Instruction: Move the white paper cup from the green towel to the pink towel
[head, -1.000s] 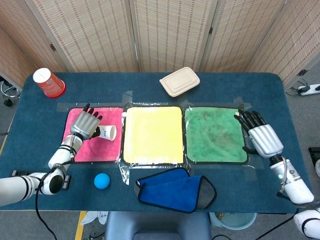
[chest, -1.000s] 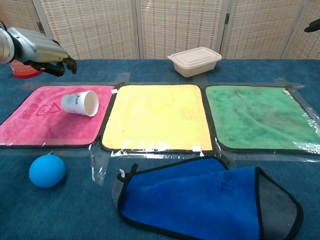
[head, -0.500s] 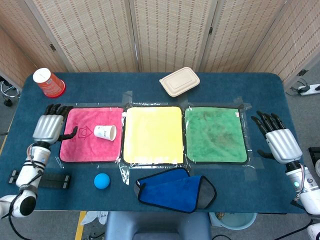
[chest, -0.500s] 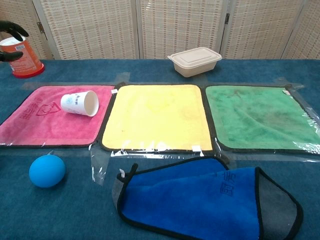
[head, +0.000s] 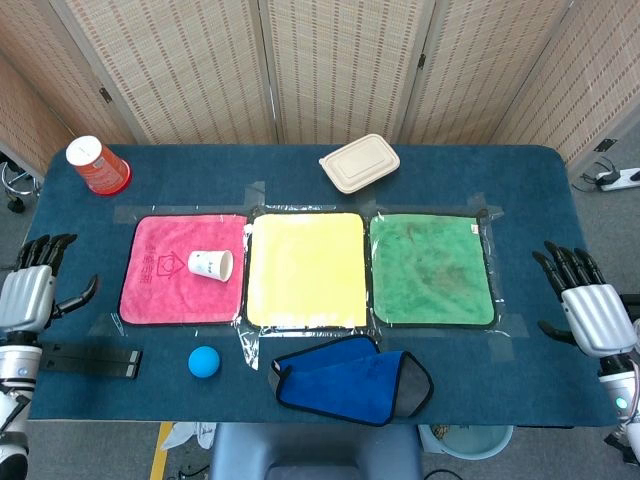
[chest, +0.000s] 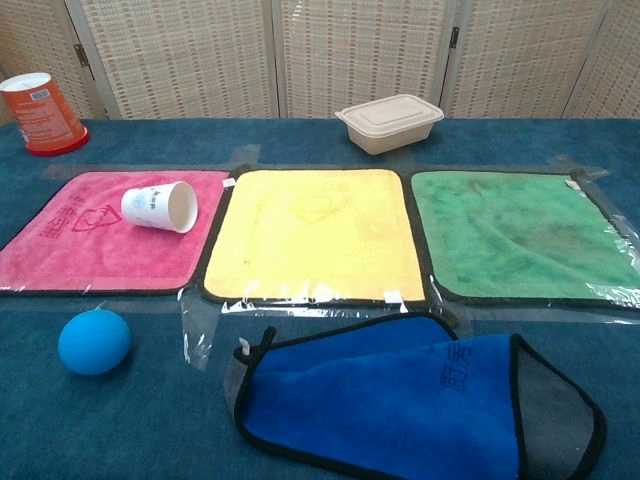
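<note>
White paper cup (chest: 160, 206) bears unreadable blue print.

The white paper cup (head: 211, 264) lies tipped on its side on the pink towel (head: 160, 300), left of centre in the head view, its open mouth turned toward the yellow mat — blue print shows on its wall. The pink towel lies flat, with a faint outline logo beside the cup. The green towel (head: 430, 270) lies flat, right of centre — nothing rests on it.

Both hands (head: 26, 296) farther outward, apart.
</note>
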